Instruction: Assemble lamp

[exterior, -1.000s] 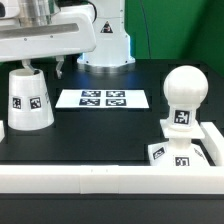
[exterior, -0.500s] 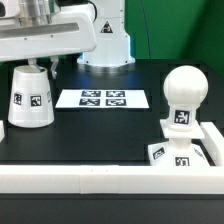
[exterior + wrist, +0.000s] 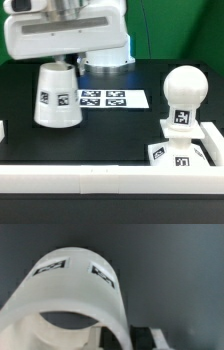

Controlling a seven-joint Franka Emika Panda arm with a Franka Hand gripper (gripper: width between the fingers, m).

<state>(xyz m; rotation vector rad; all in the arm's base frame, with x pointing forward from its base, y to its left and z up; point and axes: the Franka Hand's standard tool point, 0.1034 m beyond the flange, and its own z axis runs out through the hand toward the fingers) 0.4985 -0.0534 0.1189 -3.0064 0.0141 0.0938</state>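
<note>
shade (image 3: 57,96) overlaps marker board (image 3: 112,99) edge — bare table (image 3: 100,135) | bulb (image 3: 184,95) right

- The gripper's fingertips are hidden behind the shade (image 3: 57,95) top, so their grip is unclear.
- The shade's (image 3: 75,303) top rim is cut off and blurred in the wrist view.
- The marker board's (image 3: 115,99) near corner is hidden behind the shade.

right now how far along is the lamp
Done: the bulb stem stands upright on the square base at the exterior view's right. In hand: the shade sits under the arm near the marker board, apparently gripped; the end effector is hidden. Left: setting the shade over the bulb.
</note>
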